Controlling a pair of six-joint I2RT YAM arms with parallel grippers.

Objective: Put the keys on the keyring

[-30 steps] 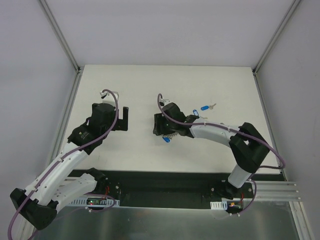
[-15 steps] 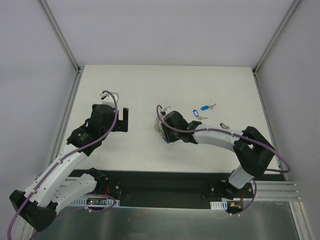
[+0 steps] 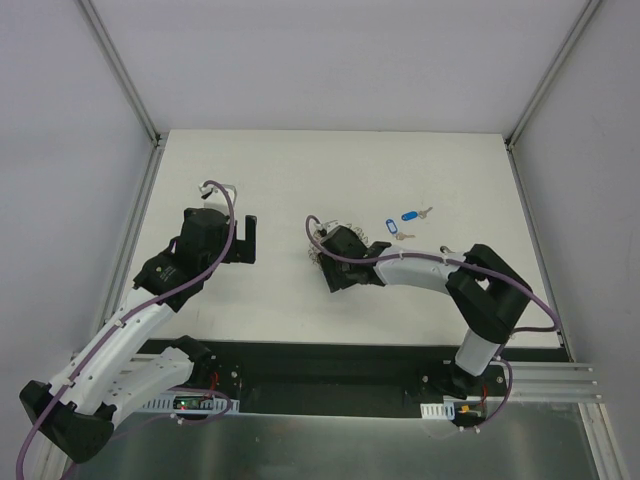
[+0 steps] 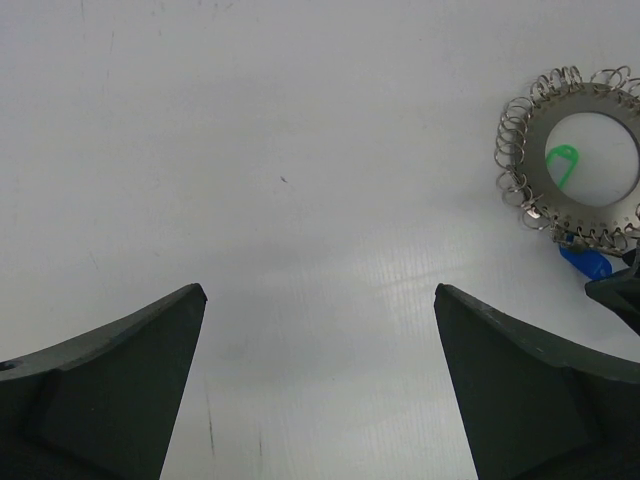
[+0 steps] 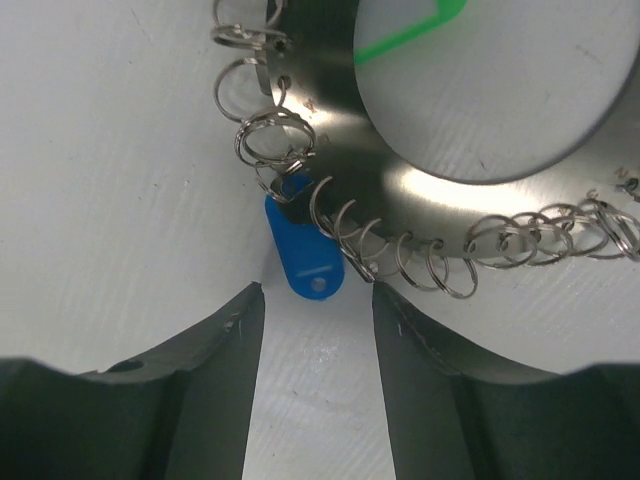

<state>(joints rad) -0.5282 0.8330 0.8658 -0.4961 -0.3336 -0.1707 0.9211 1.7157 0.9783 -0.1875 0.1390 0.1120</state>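
The keyring (image 5: 400, 150) is a flat grey metal loop edged with small wire rings, lying on the white table. It also shows in the left wrist view (image 4: 580, 160) and the top view (image 3: 320, 245). A blue-tagged key (image 5: 303, 255) hangs at its rim, also in the left wrist view (image 4: 585, 262). My right gripper (image 5: 315, 305) is open, low over the table, with the blue tag just beyond its fingertips (image 5: 225, 335); in the top view (image 3: 330, 262) it partly covers the ring. Two more blue-tagged keys (image 3: 391, 229) (image 3: 409, 214) lie to the right. My left gripper (image 3: 247, 238) is open and empty.
A green mark (image 4: 562, 163) shows on the table inside the ring's hole. The white table (image 3: 280, 170) is bounded by metal frame posts and grey walls at left, right and back. The black base rail (image 3: 330, 365) runs along the near edge.
My right gripper has turned and drawn back toward the near side of the ring, so the ring now shows beyond its fingers. The left arm has not moved.
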